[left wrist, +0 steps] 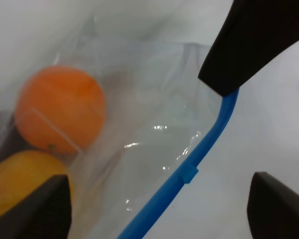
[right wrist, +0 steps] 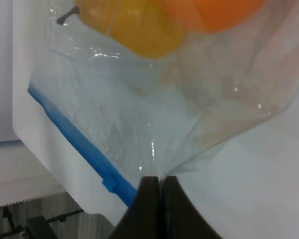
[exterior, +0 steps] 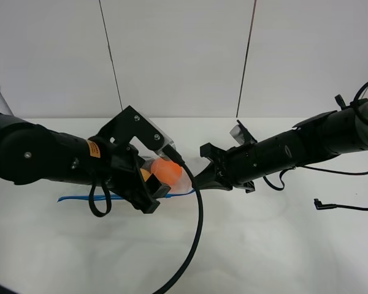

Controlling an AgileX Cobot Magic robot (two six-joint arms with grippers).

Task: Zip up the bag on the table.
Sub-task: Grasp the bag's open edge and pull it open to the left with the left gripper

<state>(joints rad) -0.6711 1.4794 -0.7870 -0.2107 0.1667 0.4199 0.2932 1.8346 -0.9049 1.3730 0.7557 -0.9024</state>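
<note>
clear, crinkly plastic zip bag (exterior: 185,166) lies near the middle of the plain white matte worktop (exterior: 264,245), between the two arms. its thin blue seal strip (left wrist: 209,144) runs along the long edge nearest the high camera. a round orange item (left wrist: 60,109) and a yellow item (left wrist: 20,179) show through the plastic. left gripper (left wrist: 157,211): fingers spread wide on either side of the strip, nothing held. right gripper (right wrist: 157,186): fingers pressed together, pinching the bag's corner at the end of the strip.
</note>
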